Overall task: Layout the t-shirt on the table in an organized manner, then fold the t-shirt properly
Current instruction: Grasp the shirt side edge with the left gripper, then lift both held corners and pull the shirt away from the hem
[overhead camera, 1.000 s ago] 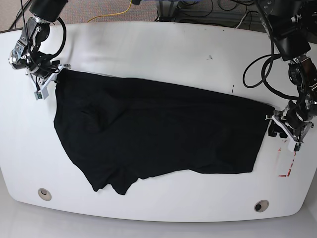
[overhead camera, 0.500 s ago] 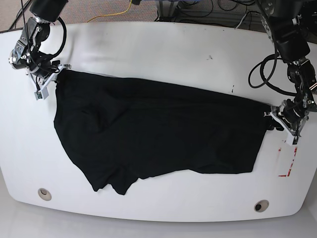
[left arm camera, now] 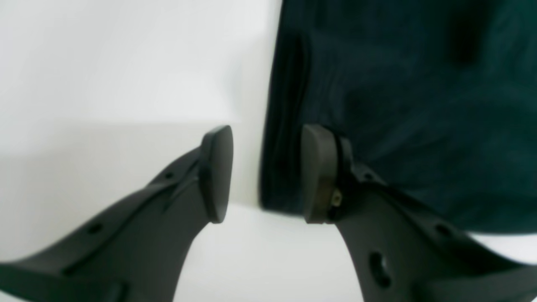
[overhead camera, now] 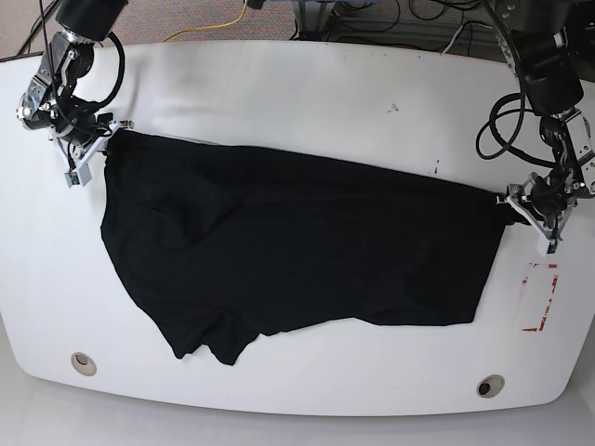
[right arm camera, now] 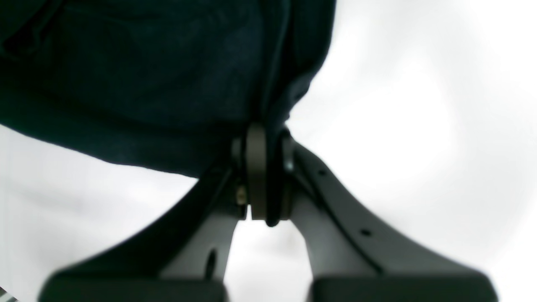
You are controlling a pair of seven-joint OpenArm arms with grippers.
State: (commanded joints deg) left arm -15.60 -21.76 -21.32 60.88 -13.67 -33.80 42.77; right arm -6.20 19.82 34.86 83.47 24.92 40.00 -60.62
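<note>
The left gripper point(left arm camera: 266, 174) has its jaws apart, with a clear gap between the two dark pads; the hem edge of the t-shirt point(left arm camera: 402, 109) runs down through that gap, nearer the right-hand pad, and neither pad presses on it. That gap shows only in the left wrist view. In the base view the same gripper point(overhead camera: 537, 210) is a small shape at the right end of the cloth, and its opening cannot be read there. The right gripper point(right arm camera: 263, 176) has its jaws closed together on a bunched corner of the t-shirt point(right arm camera: 147, 79), the fabric pinched between the pads and fanning out above them; the right wrist view alone shows this pinch. In the base view this gripper point(overhead camera: 85, 149) sits at the upper left corner of the garment. Only the base view gives the whole layout: the t-shirt point(overhead camera: 297, 251) lies spread across the middle of the white table point(overhead camera: 297, 93), stretched in a long slant from the upper left to the right, with a ragged, rumpled lower-left edge. A grommet hole point(overhead camera: 84, 362) and red tape marks point(overhead camera: 539, 297) lie on the bare table near its front corners.
</note>
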